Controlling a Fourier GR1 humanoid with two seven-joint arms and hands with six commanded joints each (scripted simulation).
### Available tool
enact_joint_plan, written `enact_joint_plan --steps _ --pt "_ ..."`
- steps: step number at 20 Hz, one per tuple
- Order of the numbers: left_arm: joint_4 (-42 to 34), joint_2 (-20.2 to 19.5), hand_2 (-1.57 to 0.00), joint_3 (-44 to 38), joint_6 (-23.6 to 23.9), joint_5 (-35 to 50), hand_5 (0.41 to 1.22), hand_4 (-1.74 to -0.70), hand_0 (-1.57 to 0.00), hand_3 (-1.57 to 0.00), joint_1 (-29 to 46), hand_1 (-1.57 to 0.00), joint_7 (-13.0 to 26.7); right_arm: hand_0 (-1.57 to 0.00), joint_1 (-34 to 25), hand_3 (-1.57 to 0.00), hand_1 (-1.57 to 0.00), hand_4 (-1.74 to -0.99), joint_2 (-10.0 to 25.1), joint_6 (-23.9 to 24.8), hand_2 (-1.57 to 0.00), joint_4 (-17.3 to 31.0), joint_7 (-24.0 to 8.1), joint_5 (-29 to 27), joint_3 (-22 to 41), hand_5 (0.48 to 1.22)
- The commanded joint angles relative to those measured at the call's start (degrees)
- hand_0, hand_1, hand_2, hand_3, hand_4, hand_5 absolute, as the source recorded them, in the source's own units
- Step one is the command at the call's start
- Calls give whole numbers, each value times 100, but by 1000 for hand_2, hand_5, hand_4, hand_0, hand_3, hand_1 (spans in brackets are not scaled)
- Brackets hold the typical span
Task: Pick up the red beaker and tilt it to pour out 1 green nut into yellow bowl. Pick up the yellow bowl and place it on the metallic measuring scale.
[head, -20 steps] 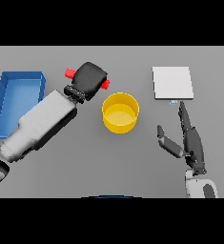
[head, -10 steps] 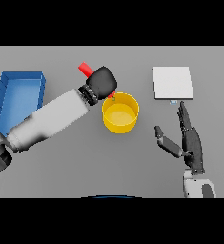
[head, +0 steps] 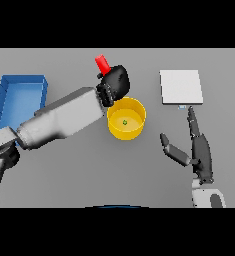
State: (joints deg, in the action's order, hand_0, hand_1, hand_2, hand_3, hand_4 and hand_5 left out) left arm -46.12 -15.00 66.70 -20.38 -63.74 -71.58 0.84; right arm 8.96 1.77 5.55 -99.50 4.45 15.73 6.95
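Note:
My left hand (head: 116, 83) is shut on the red beaker (head: 102, 64), which shows only as a red end sticking up and to the left past the hand. The hand hovers over the far left rim of the yellow bowl (head: 134, 126). A small green nut (head: 124, 122) lies inside the bowl. The metallic measuring scale (head: 181, 86) is a pale square plate at the back right. My right hand (head: 198, 150) rests open at the lower right, fingers straight, in front of the scale.
A blue bin (head: 20, 99) stands at the left edge of the table, beside my left forearm (head: 64, 117).
My left hand carried the red beaker rightward from near the bin to above the bowl's rim. A green nut now shows in the bowl. The right hand stayed put.

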Motion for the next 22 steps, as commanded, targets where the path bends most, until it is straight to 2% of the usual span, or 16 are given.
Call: enact_joint_plan --steps 1,8,10,11,12,13,14,16,18,19,20,21,22 --pt "-10 -8 -1571 110 5 -61 1221 -1735 -1571 -1568 -57 -1571 -69 1 -2 1 1 -1225 -19 18 1 42 -38 -17 -21 583" --pt "127 29 -1571 734 162 -357 1221 -1734 -1571 -1570 -484 -1571 -409 1 -83 1 1 -1210 33 14 1 179 80 36 -25 594" --pt "167 6 -1571 721 69 -278 1221 -1731 -1571 -1571 -679 -1571 -515 1 -112 1 1 -1206 8 51 1 190 29 87 -5 592" --pt "224 -62 -1571 625 89 -185 1221 -1730 -1571 -1571 -850 -1571 -633 1 28 1 1 -1206 -16 20 1 141 185 57 32 592" --pt "388 -107 -1571 538 248 -153 1221 -1729 -1571 -1571 -1024 -1571 -625 1 32 1 1 -1209 -35 74 1 116 174 121 49 592" --pt "473 -167 -1571 457 356 -98 1221 -1727 -1571 -1494 -1173 -1571 -647 1 -64 1 1 -1203 -9 80 1 180 137 122 16 592" --pt "507 -290 -1399 353 348 -27 1221 -1676 -1571 -1509 -1345 -1571 -655 1 -65 1 1 -1201 7 93 1 138 142 105 -9 592" --pt "753 -443 -1461 84 521 185 1221 -1699 -1571 -1041 -1643 -1571 -685 1 -163 1 1 -1186 -34 45 1 171 118 24 -2 596" --pt "1002 -632 -1501 -191 623 421 1221 -1705 -1571 -1232 -1903 -1571 -647 1 -195 1 1 -1181 -11 -26 1 203 109 -91 -47 593" --pt "1226 -635 -1515 -376 576 589 1221 -1709 -1571 -1300 -2011 -1571 -508 1 -225 1 1 -1182 -55 -66 1 191 101 -165 -36 593" --pt "1407 -693 -1526 -603 577 800 1221 -1715 -1571 -1354 -2111 -1571 -427 1 -276 1 1 -1183 -57 -106 1 290 62 -254 -84 595" --pt "1601 -777 -1535 -884 560 1074 1221 -1720 -1571 -1397 -2171 -1571 -337 1 -241 1 1 -1193 -45 -110 1 264 165 -292 -105 597" --pt "1835 -894 -1542 -1197 575 1382 1221 -1723 -1571 -1380 -2149 -1571 -165 1 -194 1 1 -1200 -44 -125 1 222 210 -267 -65 596"
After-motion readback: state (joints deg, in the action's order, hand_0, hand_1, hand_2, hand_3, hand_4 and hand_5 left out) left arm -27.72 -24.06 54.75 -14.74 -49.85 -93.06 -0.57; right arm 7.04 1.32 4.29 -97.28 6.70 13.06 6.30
